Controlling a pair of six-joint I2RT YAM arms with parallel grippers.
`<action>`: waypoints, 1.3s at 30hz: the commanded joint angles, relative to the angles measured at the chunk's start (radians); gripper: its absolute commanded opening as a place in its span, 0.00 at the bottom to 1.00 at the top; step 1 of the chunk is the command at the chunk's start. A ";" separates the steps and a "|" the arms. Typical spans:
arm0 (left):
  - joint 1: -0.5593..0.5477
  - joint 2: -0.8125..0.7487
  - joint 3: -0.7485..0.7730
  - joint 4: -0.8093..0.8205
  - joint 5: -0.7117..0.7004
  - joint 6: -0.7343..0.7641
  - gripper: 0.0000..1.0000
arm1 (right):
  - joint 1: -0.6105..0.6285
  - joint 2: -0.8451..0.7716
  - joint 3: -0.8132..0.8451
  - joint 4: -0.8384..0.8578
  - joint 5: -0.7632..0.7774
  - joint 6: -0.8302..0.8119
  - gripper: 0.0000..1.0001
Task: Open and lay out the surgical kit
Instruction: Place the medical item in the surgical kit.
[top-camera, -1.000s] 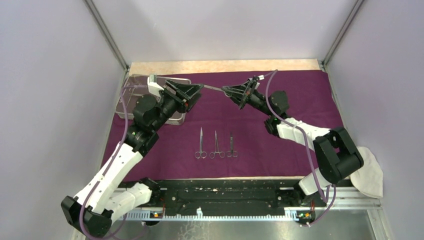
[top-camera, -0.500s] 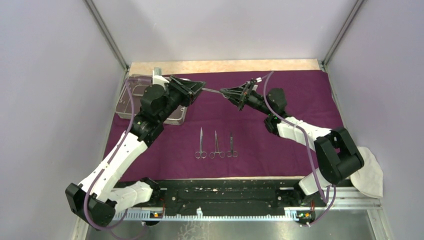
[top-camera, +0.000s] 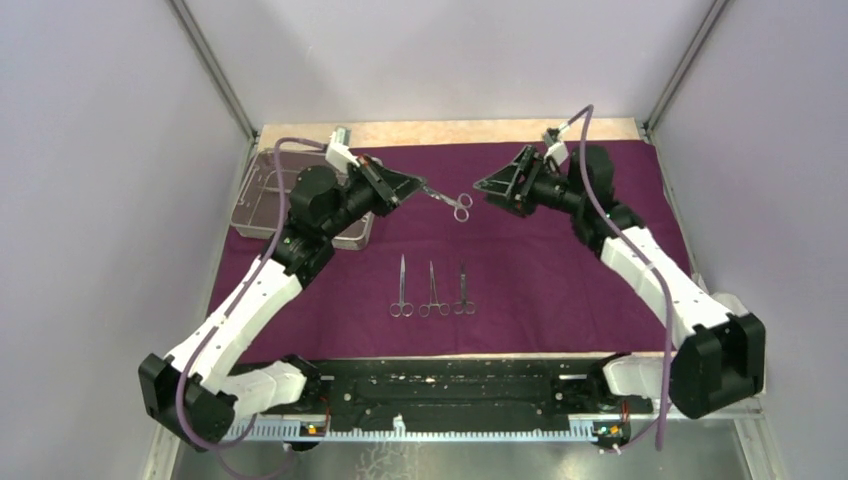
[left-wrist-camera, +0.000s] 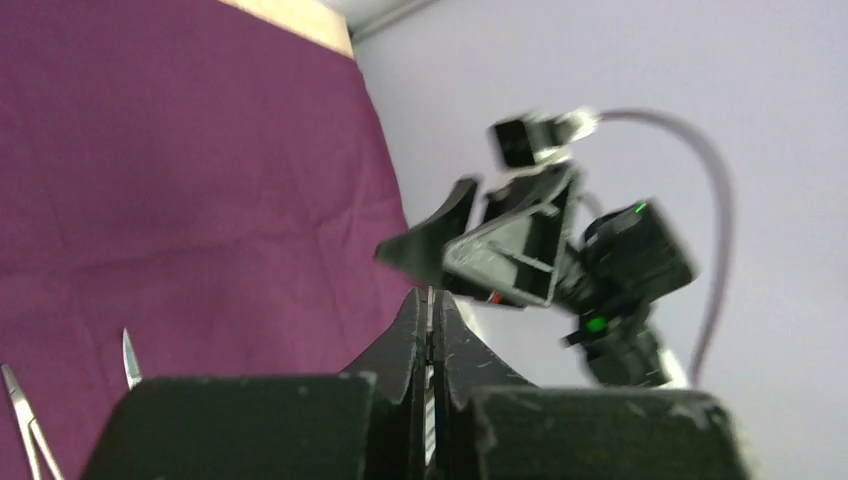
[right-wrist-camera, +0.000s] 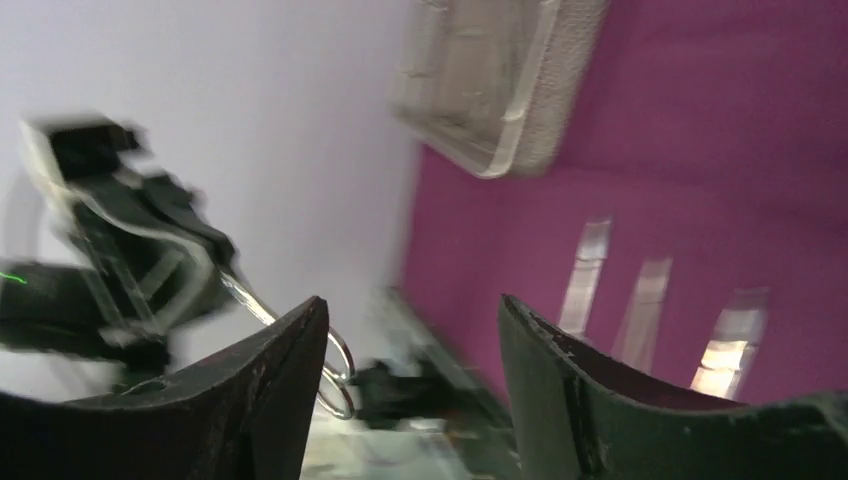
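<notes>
Overhead, left gripper (top-camera: 418, 185) pinches a slim, ring-handled steel instrument (top-camera: 447, 198), perhaps forceps, while right gripper (top-camera: 486, 189) gapes empty.

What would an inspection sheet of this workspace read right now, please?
Surface: purple cloth spread over the table.
Job's things: mesh tray far left; three instruments in a row mid-cloth; a fourth instrument held aloft.
Clutter: white cloth at the right edge, partly hidden behind the right arm.
Grippers: left gripper shut on the fourth instrument's tip; right gripper open, empty.
Cables: purple cable looping along each arm.
Surroundings: pale walls, metal frame posts.
</notes>
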 joint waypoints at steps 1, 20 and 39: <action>-0.004 0.060 0.033 0.015 0.209 0.149 0.00 | -0.019 -0.084 0.181 -0.680 0.141 -0.967 0.63; -0.022 0.245 0.159 -0.141 0.351 0.158 0.00 | 0.288 0.141 0.557 -0.920 0.263 -1.132 0.46; -0.029 0.252 0.173 -0.208 0.314 0.151 0.00 | 0.422 0.231 0.677 -1.031 0.541 -1.218 0.32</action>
